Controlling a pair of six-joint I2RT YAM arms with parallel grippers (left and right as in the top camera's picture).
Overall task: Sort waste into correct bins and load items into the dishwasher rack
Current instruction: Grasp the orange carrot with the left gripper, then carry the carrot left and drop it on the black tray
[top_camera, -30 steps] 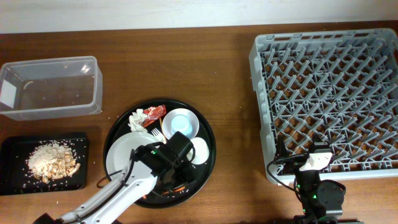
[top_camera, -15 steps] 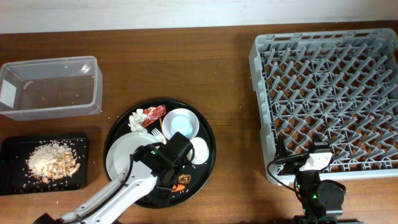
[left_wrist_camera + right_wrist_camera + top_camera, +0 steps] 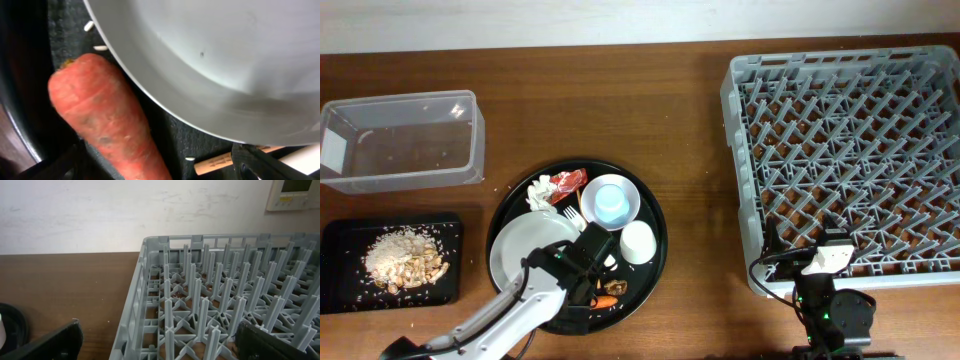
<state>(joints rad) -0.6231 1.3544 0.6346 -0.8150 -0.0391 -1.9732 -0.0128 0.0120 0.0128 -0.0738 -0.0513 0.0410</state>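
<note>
The grey dishwasher rack (image 3: 820, 55) fills the right side of my overhead view, its pegs bare. Left of centre sits the round black tray (image 3: 648, 278), with the clear tub (image 3: 410, 150) in the upper left and the black bin (image 3: 345, 245) in the lower left. The bin holds a heap of beige rice crumbs (image 3: 390, 255) mixed with brown scraps (image 3: 428, 270). On the tray the white plate (image 3: 515, 250) takes the left half, partly under my left arm (image 3: 505, 310), which reaches in from the bottom edge. The white bowl (image 3: 632, 205) is at the tray's upper right with the light blue cup (image 3: 610, 203) inside it, and the white cup (image 3: 638, 242) sits just below them. The crumpled tissue (image 3: 538, 192) and red wrapper (image 3: 568, 181) lie at the tray's top, the fork (image 3: 570, 213) just under them. The carrot (image 3: 100, 120) lies on the tray beside the plate's rim, toward the tray's bottom in the overhead view. My left gripper (image 3: 157, 167) hangs over it with fingers spread wide, the carrot's lower end between them. A wooden chopstick (image 3: 212, 163) shows at the bottom of the left wrist view, next to the finger on that side. My right gripper (image 3: 160, 350) sits by the rack's lower left corner, fingers wide apart with nothing between them.
</note>
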